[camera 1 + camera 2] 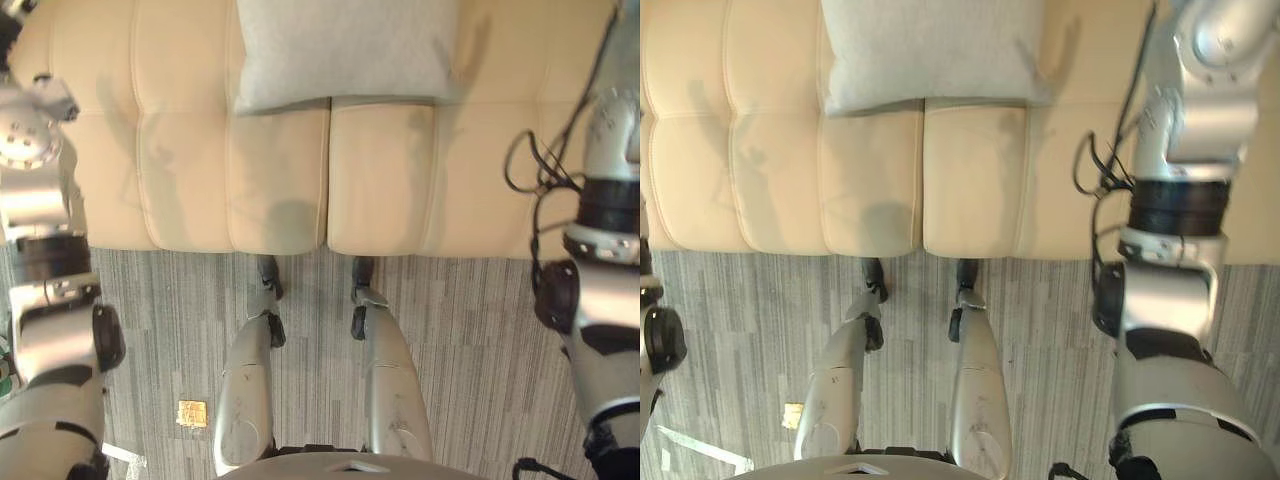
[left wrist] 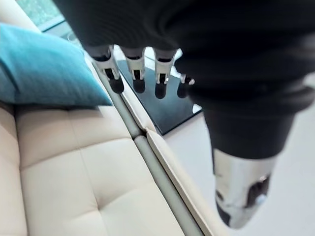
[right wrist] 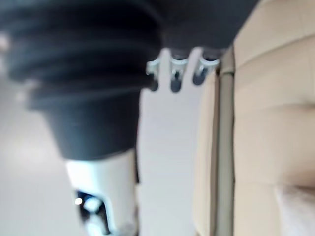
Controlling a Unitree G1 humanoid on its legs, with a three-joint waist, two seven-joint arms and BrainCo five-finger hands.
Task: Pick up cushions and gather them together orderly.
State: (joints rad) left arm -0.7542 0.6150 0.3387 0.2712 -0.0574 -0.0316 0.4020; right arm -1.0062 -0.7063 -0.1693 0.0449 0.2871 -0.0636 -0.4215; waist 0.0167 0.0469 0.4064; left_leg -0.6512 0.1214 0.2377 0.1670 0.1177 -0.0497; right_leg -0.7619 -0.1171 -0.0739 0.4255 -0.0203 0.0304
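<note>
A light grey cushion (image 1: 345, 50) leans against the back of the cream sofa (image 1: 200, 170), over the seam between two seat pads. A teal cushion (image 2: 44, 69) lies on the sofa seat in the left wrist view, apart from my left hand (image 2: 138, 73), whose fingers hang straight and hold nothing. My right hand (image 3: 174, 73) hovers beside the sofa's edge with relaxed, empty fingers; a corner of the grey cushion (image 3: 295, 206) shows near it. Both arms reach up along the sofa's sides in the eye views.
The sofa's front edge meets grey striped carpet (image 1: 470, 320). A small yellow square (image 1: 192, 413) lies on the carpet at the left. A dark glossy panel shows behind the sofa near my left hand.
</note>
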